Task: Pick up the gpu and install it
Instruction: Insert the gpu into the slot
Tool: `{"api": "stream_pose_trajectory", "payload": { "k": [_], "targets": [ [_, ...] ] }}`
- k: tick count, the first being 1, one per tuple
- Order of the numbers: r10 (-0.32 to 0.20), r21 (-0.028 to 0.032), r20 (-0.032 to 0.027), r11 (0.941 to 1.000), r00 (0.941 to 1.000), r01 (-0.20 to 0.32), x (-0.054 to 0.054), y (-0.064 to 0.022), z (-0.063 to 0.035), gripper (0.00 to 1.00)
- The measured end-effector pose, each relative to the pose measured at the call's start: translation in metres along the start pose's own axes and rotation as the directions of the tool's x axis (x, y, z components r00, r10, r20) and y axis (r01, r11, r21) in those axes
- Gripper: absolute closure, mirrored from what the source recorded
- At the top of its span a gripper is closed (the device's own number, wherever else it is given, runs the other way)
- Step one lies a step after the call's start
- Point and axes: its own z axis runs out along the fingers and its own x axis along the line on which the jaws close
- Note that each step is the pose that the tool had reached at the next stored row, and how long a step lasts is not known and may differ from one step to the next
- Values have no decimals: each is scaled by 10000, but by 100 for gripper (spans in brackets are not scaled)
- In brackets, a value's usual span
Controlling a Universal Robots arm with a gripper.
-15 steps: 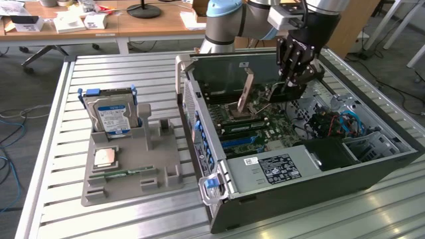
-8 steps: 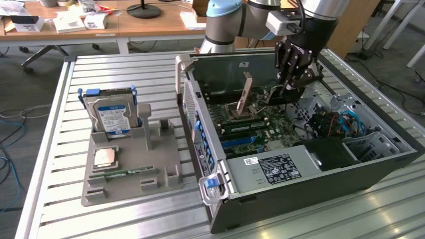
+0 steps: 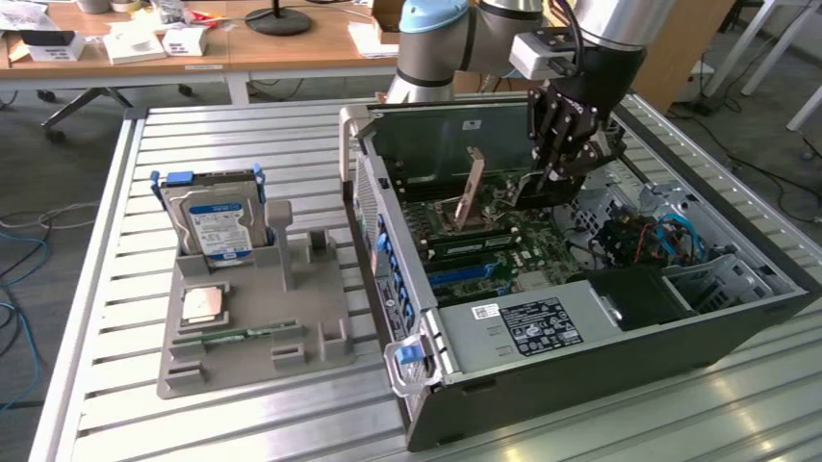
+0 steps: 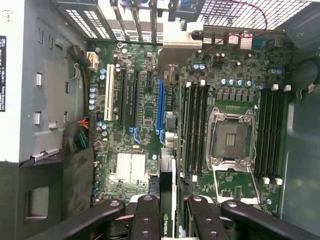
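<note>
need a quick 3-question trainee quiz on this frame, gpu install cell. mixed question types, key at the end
1. True or false: the gpu lies on the grey tray.
2. What stands upright on the grey tray? A) hard drive B) RAM stick C) CPU
3. Fill in: the fingers hold the gpu edge-down over the ___ inside the open case.

Key: 1 false, it is clamped between the fingers inside the case. 2 A. 3 motherboard.
</note>
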Motion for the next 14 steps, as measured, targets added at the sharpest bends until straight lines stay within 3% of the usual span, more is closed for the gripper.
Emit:
{"api": "stream_pose_trajectory", "payload": {
  "k": [14],
  "targets": [
    [-66,-2,-19,10000,10000,66,0,25,157,74]
  ]
}}
